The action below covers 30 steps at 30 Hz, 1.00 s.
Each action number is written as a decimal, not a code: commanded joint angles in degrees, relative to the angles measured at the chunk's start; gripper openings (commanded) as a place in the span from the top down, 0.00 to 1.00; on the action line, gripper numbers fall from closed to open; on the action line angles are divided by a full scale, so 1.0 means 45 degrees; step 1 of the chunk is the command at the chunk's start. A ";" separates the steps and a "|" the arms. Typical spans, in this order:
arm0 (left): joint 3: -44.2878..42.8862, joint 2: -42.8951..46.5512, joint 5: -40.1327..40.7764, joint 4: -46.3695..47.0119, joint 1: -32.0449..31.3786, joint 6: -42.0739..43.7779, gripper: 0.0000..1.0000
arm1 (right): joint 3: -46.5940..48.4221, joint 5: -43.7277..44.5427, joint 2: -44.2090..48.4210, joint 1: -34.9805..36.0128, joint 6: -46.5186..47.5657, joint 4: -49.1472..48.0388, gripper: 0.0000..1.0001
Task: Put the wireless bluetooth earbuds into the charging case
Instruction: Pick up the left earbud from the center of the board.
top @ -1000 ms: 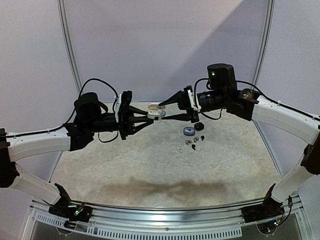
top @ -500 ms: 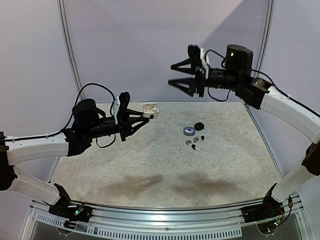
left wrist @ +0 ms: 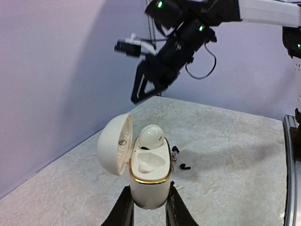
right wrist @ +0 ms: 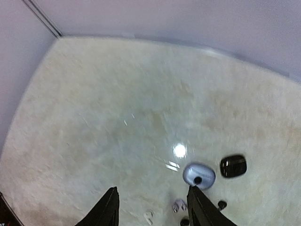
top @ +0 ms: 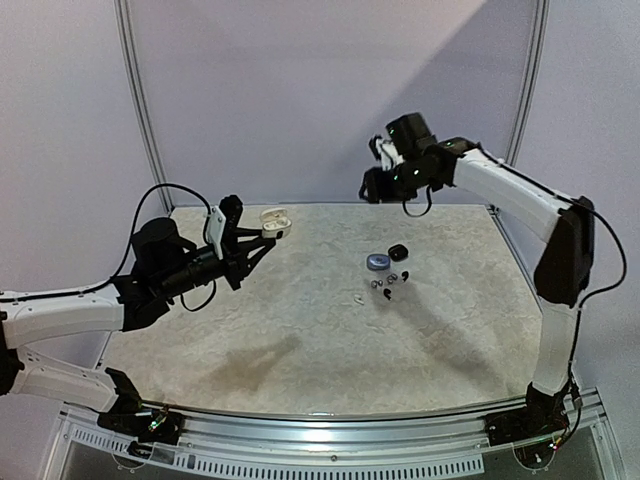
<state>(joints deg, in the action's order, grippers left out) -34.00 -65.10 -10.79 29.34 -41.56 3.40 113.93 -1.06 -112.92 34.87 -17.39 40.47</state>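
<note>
My left gripper is shut on a white charging case with a gold rim, held upright above the table's left back. In the left wrist view the case has its lid open, one white earbud sits in the far slot, and the near slot is empty. My right gripper is open and empty, high over the table; it also shows in the right wrist view. Loose earbuds lie on the table: a white one, pale silver ones and black ones.
A round bluish case and a small black case lie beside the loose earbuds right of the table's middle; both show in the right wrist view, bluish case and black case. The back wall stands well beyond my right gripper.
My right gripper has left the white case, come down and swung back toward the wall, now pointing down. My left gripper has drawn back to the left with the case.
</note>
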 commanded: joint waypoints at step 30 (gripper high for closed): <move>0.0747 0.0346 0.0068 0.0258 -0.0081 0.0371 1.00 | 0.3004 0.1402 -0.7014 0.2153 -0.0414 0.6156 0.68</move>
<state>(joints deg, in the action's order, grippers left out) -30.98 -63.37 -9.96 29.36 -41.56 4.38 126.08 6.61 -142.30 44.25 -19.11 66.72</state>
